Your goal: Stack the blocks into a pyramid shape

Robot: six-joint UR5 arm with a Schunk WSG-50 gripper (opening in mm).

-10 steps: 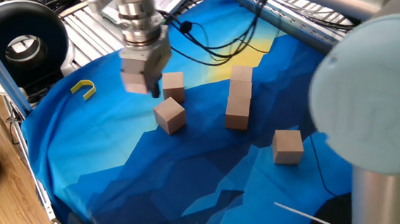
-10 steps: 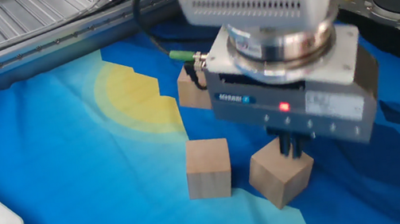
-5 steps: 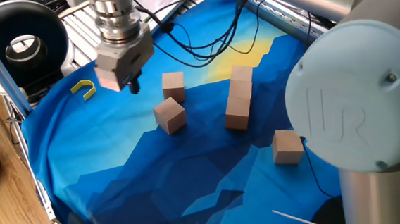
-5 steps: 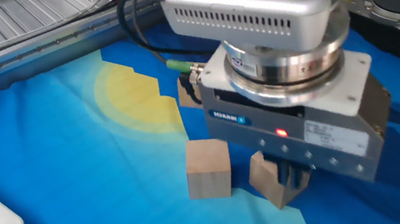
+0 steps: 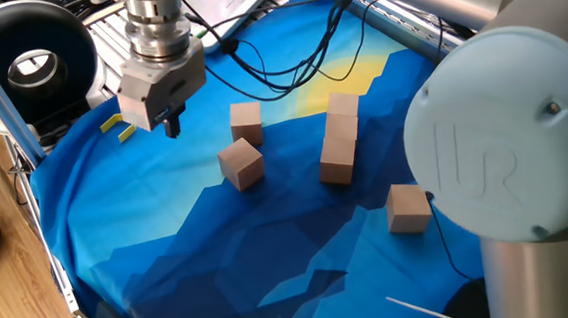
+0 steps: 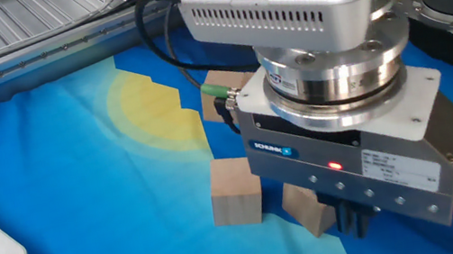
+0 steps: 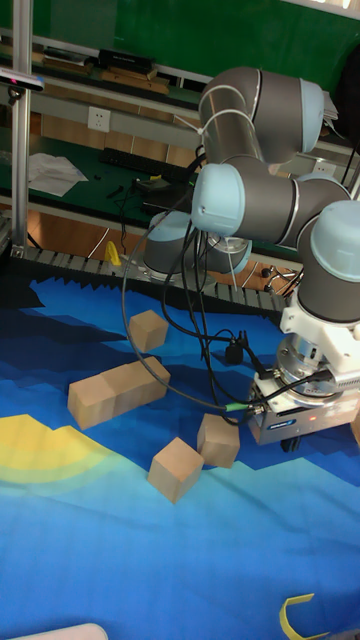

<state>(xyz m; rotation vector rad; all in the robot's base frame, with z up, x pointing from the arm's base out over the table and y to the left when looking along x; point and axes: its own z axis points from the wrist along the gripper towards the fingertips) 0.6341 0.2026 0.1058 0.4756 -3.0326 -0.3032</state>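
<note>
Since a second ago the tool [image 5: 172, 127] has swung away from the two middle blocks toward the yellow piece [image 5: 113, 125] at the cloth's edge, and it carries nothing. It hangs above the blue cloth [image 5: 200, 245] that covers the desk, its dark fingers [image 5: 173, 126] close together; whether they are fully closed cannot be told.

Six blocks lie on the cloth. One block [image 5: 246, 122] sits flat, and a second, turned block [image 5: 241, 164] lies just beside it, nearer the camera in one fixed view. Three more form a touching row [image 5: 339, 136] further along, well apart from that pair. The sixth, a lone block [image 5: 408, 208], sits by itself near the arm's base. None is stacked on another.

In the other fixed view the tool body hides most of the turned block [image 6: 305, 210]; the flat one [image 6: 237, 190] stands clear beside it. No container shows on the cloth.
</note>
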